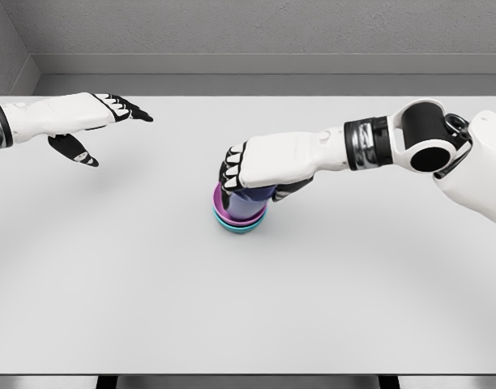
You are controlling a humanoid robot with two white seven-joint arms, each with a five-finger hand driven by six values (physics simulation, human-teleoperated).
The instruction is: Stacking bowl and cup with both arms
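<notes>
Fingers of right hand point(268, 168): curled around cup point(246, 203), seated in bowl point(240, 222) directly below. Left hand point(86, 121): fingers spread, holding nothing, well apart. Table point(151, 308): wide bare surface around both, edges distant.

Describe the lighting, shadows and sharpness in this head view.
Head view: even, diffuse light, no glare on the table; only a faint soft shadow around the bowl under the right hand; whole render sharp, left hand included, no visible distortion.

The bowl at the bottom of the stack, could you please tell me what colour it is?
Teal, with a magenta rim above it; the bowl shows best in the head view.
</notes>
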